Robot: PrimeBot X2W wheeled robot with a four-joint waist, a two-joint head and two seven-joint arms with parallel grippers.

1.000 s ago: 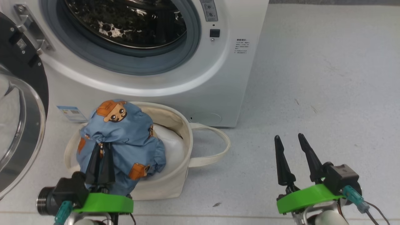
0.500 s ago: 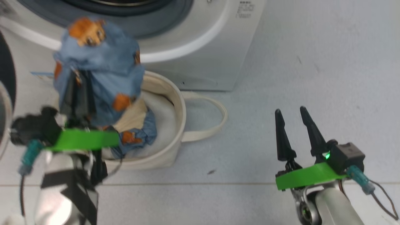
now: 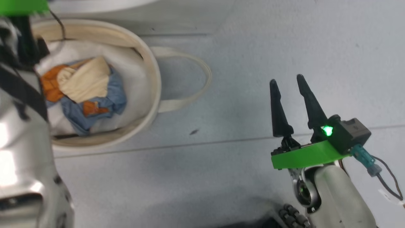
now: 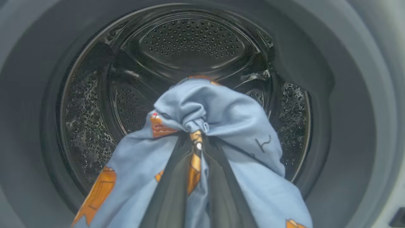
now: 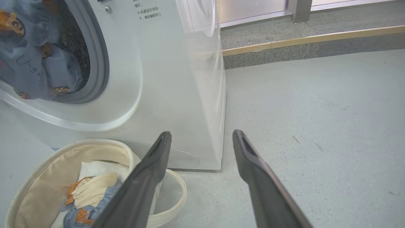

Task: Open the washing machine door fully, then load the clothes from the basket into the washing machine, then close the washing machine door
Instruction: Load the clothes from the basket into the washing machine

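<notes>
The left gripper [image 4: 196, 142] has its two dark fingers nearly together, pinching a blue garment [image 4: 221, 107] printed with orange-brown figures. The cloth is gathered into a knot at the fingertips and falls back beneath and beside both fingers toward the wrist, spreading wider on either side. Straight ahead of the fingertips is the mouth of the washing machine [image 5: 177, 79]: the perforated steel drum [image 4: 193, 47] lies directly beyond the bunched cloth and the grey seal [image 4: 345, 126] rings it all round, so the way from cloth to drum is open. In the right wrist view the same garment shows blurred at that opening. Its long axis runs along the fingers, the gathered end pointing into the drum and the loose ends trailing back below the wrist. The right gripper [image 3: 285, 79] is spread wide and empty over the bare floor [image 3: 246, 47], with the washer's white corner ahead and to its left. Also to its left, lower than its fingertips, the basket [image 3: 152, 72] sits just in front of the machine's base, one loop handle [image 3: 204, 68] lying on the floor on the side nearer this gripper. Inside it are more clothes [image 3: 95, 104], blue with cream lining turned up, crumpled on a white padded bundle [image 3: 133, 63]. The pale left forearm [image 3: 19, 152] crosses the basket's rim on the side away from the right gripper. Beyond the right fingertips a raised step [image 5: 313, 36] with a wooden edge borders the floor.
</notes>
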